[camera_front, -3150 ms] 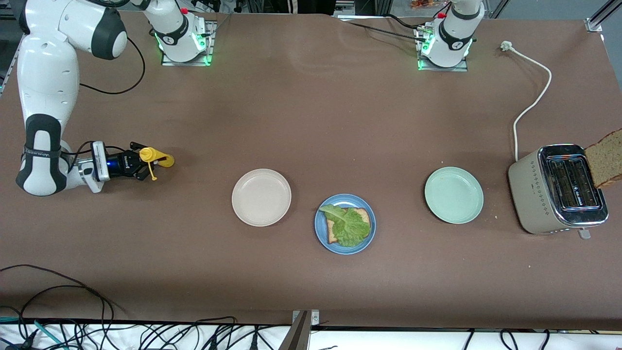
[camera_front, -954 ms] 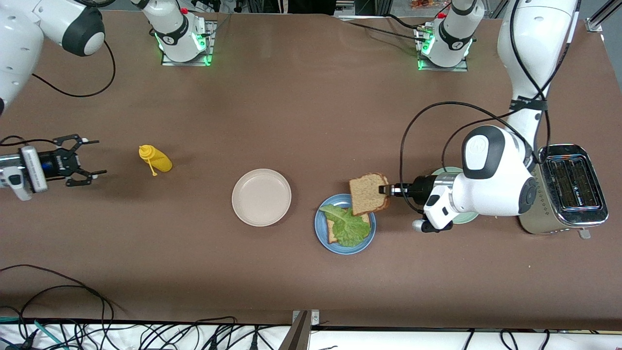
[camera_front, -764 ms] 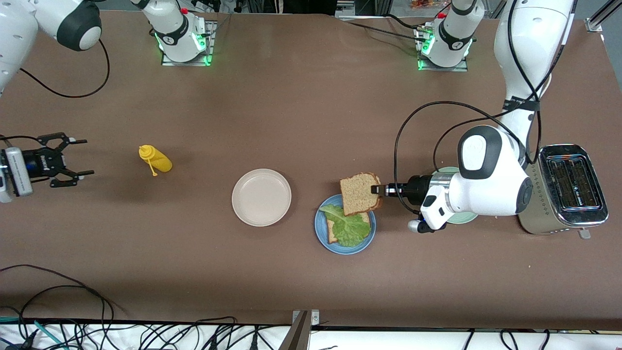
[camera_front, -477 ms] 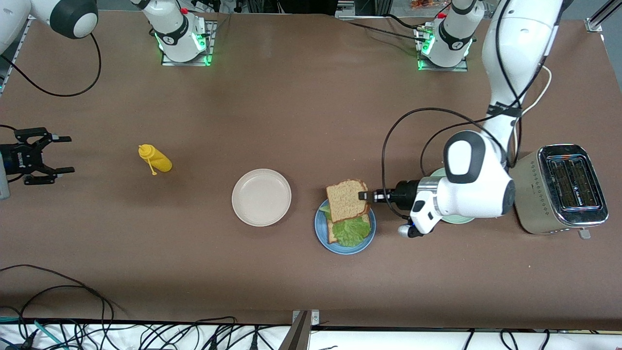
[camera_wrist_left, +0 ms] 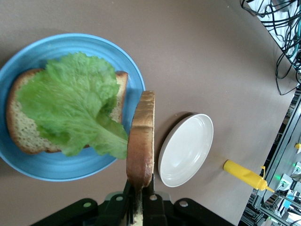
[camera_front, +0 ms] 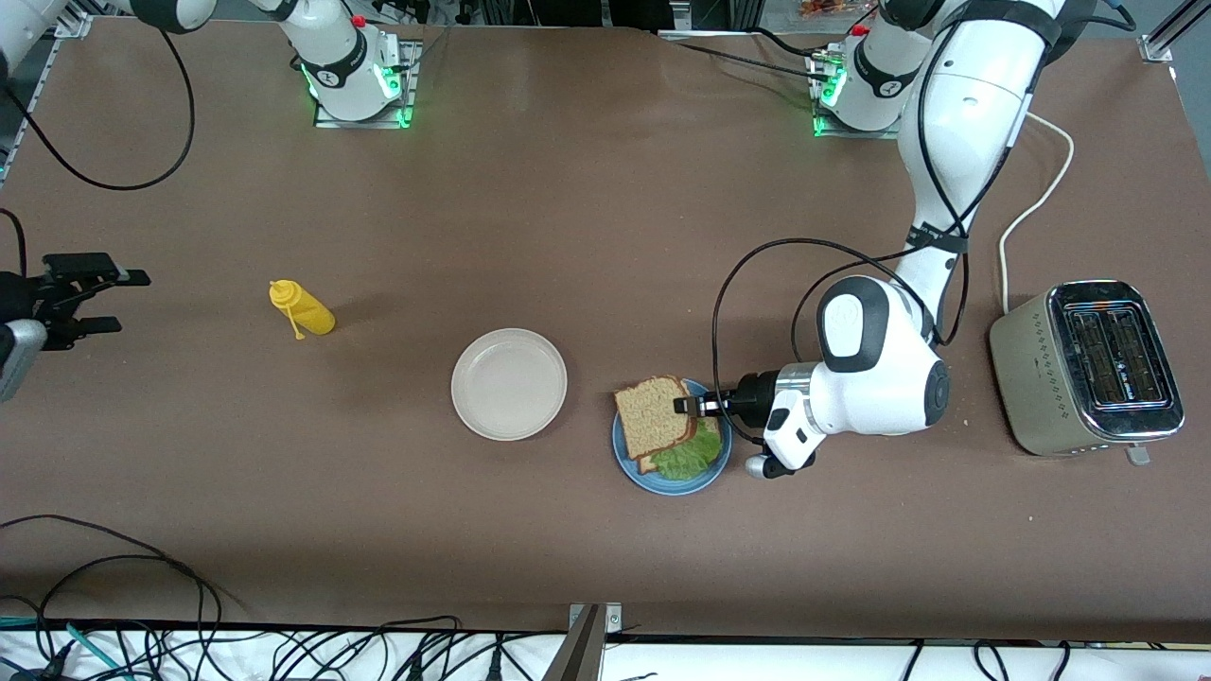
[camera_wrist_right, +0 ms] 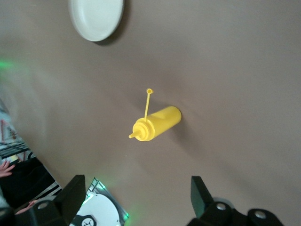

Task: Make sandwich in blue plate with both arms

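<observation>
My left gripper (camera_front: 683,406) hangs over the blue plate (camera_front: 711,469), its fingers pinched on the top bread slice (camera_front: 651,416) at the edge toward my left arm's end of the table. From the front camera this slice lies broad and flat, covering the upper left part of the plate and leaving edges of the lower bread slice (camera_wrist_left: 21,132) showing. My left wrist view shows what that camera cannot: the top slice is seen edge-on, a thin upright strip above the plate and apart from the lettuce leaf (camera_wrist_left: 75,113), which lies spread on the lower slice in the plate. The leaf runs lengthwise along that lower slice, its narrower end toward the held slice.

The beige plate (camera_front: 509,383) sits beside the blue plate, toward my right arm's end; the mustard bottle (camera_front: 303,309) lies on its side farther that way, nozzle pointing away from the blue plate. The toaster (camera_front: 1086,367) stands toward my left arm's end.

Half a second ago the top slice covered only part of the leaf; now it has come farther over the plate. My right gripper (camera_front: 90,301), fingers spread and empty, has turned but stays about as far from the bottle.
</observation>
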Action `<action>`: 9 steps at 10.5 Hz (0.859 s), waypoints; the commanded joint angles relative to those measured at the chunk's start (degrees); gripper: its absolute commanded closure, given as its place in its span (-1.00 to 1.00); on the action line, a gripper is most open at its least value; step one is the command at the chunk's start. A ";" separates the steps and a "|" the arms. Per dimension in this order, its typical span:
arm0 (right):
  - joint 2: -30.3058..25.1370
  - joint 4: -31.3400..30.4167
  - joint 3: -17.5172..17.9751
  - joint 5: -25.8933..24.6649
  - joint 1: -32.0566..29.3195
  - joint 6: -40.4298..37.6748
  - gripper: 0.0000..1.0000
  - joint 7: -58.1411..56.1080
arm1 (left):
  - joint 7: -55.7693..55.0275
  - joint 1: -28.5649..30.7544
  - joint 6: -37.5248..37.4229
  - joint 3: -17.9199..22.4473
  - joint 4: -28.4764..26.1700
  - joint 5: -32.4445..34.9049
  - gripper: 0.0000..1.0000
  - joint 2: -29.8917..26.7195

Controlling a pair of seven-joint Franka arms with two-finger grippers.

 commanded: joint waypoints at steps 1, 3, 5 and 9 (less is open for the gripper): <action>-3.57 -0.35 -1.22 -12.95 9.58 4.07 -0.99 15.18 | 4.48 1.14 -0.57 0.78 1.92 -1.77 1.00 2.11; -4.46 -1.66 -1.83 -18.61 14.78 8.45 -0.96 18.91 | 4.58 0.98 -0.49 0.86 1.82 -1.68 1.00 2.54; -6.64 -9.79 -6.29 -19.33 21.35 15.99 -0.96 19.27 | 4.84 1.06 -0.40 0.87 1.74 -1.77 1.00 2.98; -13.86 -28.54 -16.66 -19.42 36.56 31.31 -0.99 20.14 | 5.37 1.15 -0.31 0.87 1.47 -1.68 0.30 4.74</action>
